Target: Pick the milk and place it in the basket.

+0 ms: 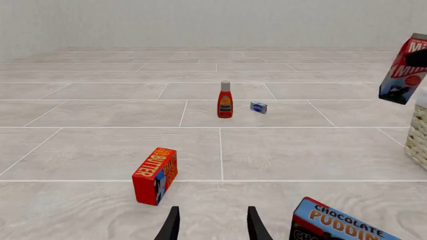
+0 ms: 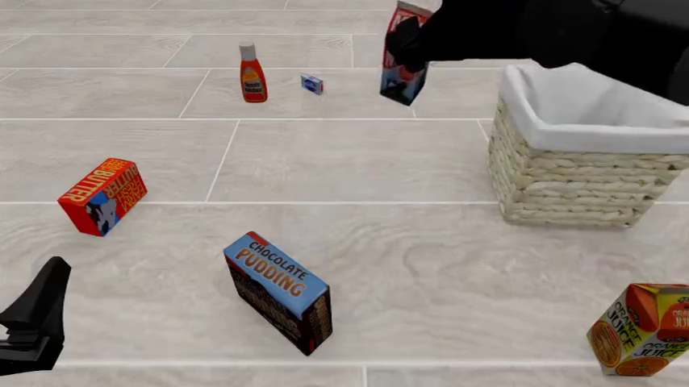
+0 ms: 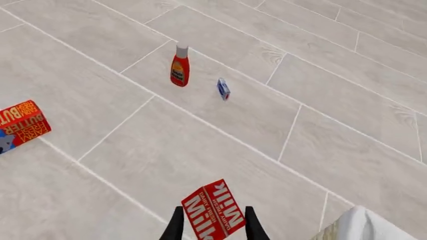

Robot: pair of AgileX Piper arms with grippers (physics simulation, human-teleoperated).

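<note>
The milk is a red carton with a dark blue lower part, hanging tilted in the air left of the basket. My right gripper is shut on its top; the right wrist view shows the milk between the fingers. In the left wrist view the milk hangs at the right edge, above the basket's wicker wall. The basket is cream wicker with a white liner. My left gripper is open and empty, low at the front left.
A butter box lies at left, a chocolate pudding box stands in the near middle, an orange juice carton at the near right. A red bottle and a small blue box stand at the back.
</note>
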